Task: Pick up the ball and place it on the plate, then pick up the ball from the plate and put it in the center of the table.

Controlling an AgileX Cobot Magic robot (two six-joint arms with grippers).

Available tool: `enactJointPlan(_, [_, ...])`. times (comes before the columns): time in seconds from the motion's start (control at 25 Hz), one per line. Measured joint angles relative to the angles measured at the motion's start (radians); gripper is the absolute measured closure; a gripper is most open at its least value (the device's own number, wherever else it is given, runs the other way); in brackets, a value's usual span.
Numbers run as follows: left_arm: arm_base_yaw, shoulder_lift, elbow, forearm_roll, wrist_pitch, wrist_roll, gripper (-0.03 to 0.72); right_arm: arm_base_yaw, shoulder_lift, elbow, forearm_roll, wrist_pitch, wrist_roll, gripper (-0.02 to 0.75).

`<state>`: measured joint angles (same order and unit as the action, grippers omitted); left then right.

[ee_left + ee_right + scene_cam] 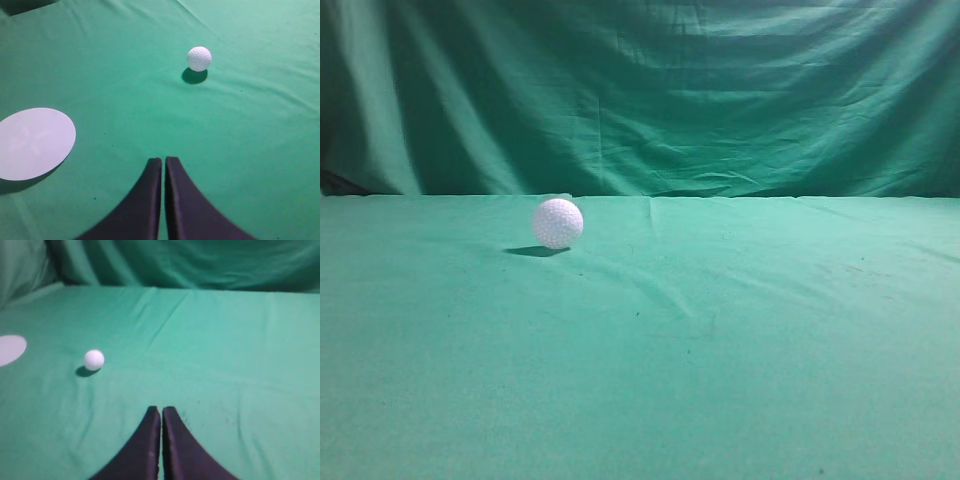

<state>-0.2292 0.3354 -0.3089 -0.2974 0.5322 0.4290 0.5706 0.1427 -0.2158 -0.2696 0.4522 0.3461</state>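
The white dimpled ball (558,222) rests on the teal-green table (720,340), left of the middle in the exterior view. It also shows in the left wrist view (199,58) and the right wrist view (94,359). A flat white plate (34,143) lies on the cloth at the left of the left wrist view; its edge shows in the right wrist view (11,349). My left gripper (163,160) is shut and empty, well short of the ball. My right gripper (161,409) is shut and empty, to the right of the ball. No gripper shows in the exterior view.
A draped green curtain (650,90) hangs behind the table. A low wrinkle (660,285) in the cloth runs diagonally right of the ball. The plate is out of the exterior view.
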Motion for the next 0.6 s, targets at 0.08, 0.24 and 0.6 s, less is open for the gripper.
enactJointPlan(0.08, [0.0, 0.0, 0.0, 0.0, 0.0, 0.0, 0.688, -0.078, -0.033, 0.066, 0.021, -0.089, -0.001, 0.738])
enactJointPlan(0.24, [0.0, 0.0, 0.0, 0.0, 0.0, 0.0, 0.688, -0.22, -0.116, 0.127, 0.09, -0.076, -0.001, 0.738])
enactJointPlan(0.6, [0.0, 0.0, 0.0, 0.0, 0.0, 0.002, 0.688, -0.452, -0.152, 0.187, 0.134, -0.058, -0.092, 0.738])
